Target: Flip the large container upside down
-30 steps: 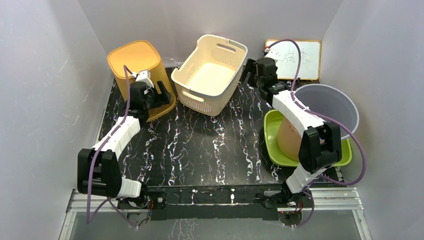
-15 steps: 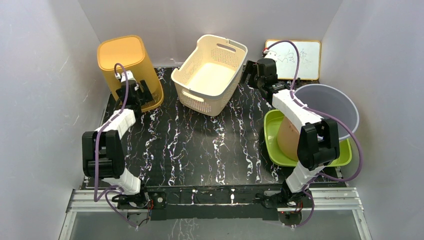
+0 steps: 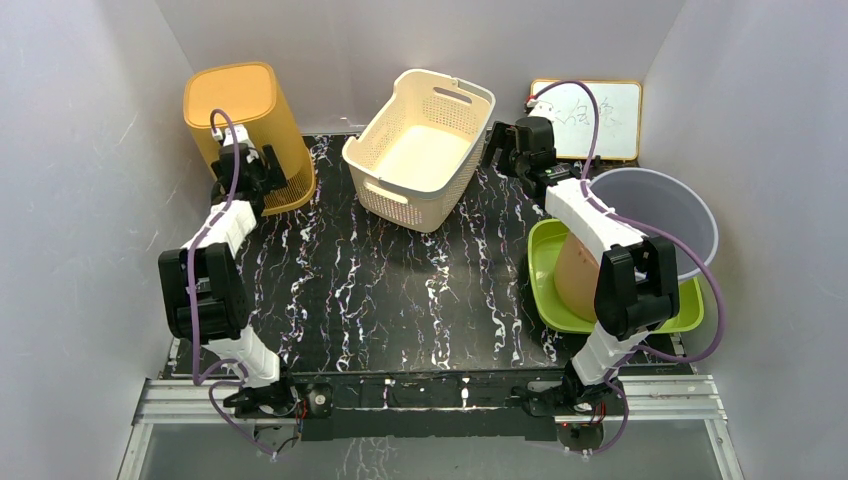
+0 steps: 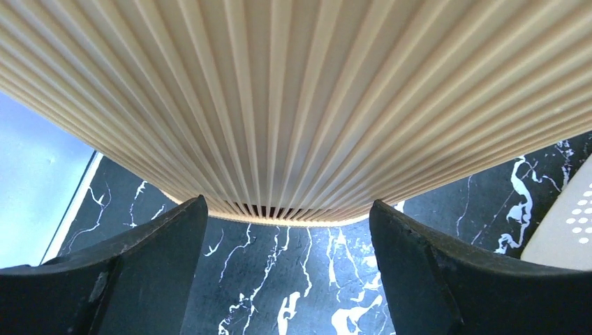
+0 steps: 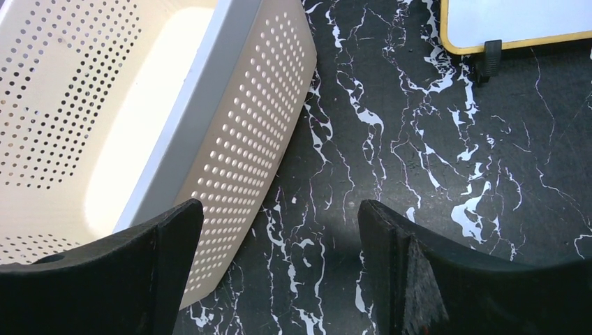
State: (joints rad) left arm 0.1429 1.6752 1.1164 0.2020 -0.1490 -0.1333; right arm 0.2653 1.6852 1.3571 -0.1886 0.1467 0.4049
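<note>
Left fingers [image 4: 132, 279] spread, empty, near yellow bin [image 3: 250, 110] wall | right fingers [image 5: 433, 279] spread, empty, beside cream basket [image 3: 425, 150] | whiteboard [image 3: 615, 130] behind

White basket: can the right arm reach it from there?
Probably yes. The right gripper hangs open right by the white basket's holey side wall, and only bare table and the whiteboard lie beyond it.

Left arm [image 3: 226, 224] stretched forward, left hand [image 3: 249, 180] spread wide; right arm [image 3: 592, 217] stretched forward, right hand [image 3: 500, 150] spread wide

Bin [image 3: 245, 130] left of basket [image 3: 420, 150]
</note>
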